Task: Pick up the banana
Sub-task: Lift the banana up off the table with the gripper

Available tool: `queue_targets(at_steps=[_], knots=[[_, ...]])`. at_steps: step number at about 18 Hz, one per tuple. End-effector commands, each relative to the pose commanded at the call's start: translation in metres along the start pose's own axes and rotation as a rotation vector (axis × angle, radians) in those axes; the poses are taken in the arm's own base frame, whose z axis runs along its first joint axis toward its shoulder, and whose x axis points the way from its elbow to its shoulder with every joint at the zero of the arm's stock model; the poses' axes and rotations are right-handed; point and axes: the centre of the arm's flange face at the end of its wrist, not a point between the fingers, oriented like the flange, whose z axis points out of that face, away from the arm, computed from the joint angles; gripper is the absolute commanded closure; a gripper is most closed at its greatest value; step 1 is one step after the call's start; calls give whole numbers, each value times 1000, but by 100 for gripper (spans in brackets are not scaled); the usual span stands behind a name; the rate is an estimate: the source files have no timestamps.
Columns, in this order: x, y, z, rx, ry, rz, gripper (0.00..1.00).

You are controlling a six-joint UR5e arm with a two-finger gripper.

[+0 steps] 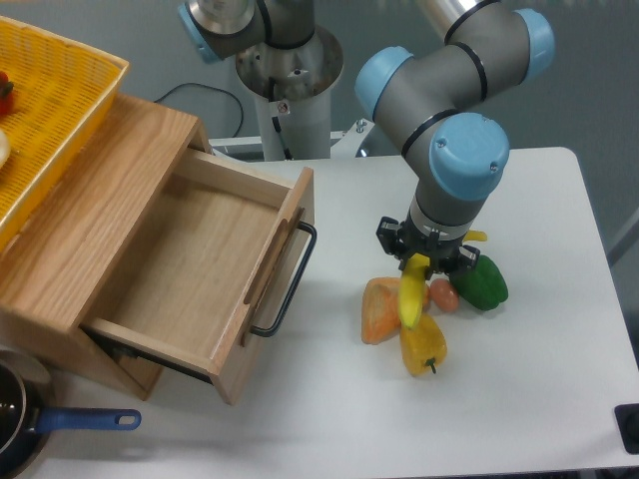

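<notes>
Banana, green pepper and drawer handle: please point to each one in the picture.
banana (410,299), fixed camera, yellow middle below the hand.
green pepper (483,283), fixed camera, its glossy body.
drawer handle (294,282), fixed camera, middle of the black bar.

we note a wooden drawer unit (100,200), drawer (200,269) pulled open, black handle (290,284) well left of the fingers. yellow basket (50,110) on top. below the fingers: orange wedge (379,311), yellow pepper (424,346), green pepper (484,282) right. blue-handled pan (40,424) far lower left.
</notes>
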Motion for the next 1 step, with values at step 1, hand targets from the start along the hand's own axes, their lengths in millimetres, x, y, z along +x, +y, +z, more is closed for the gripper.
queue_targets(at_steps=[1], knots=[[-1, 1, 0, 1, 1, -2, 66]])
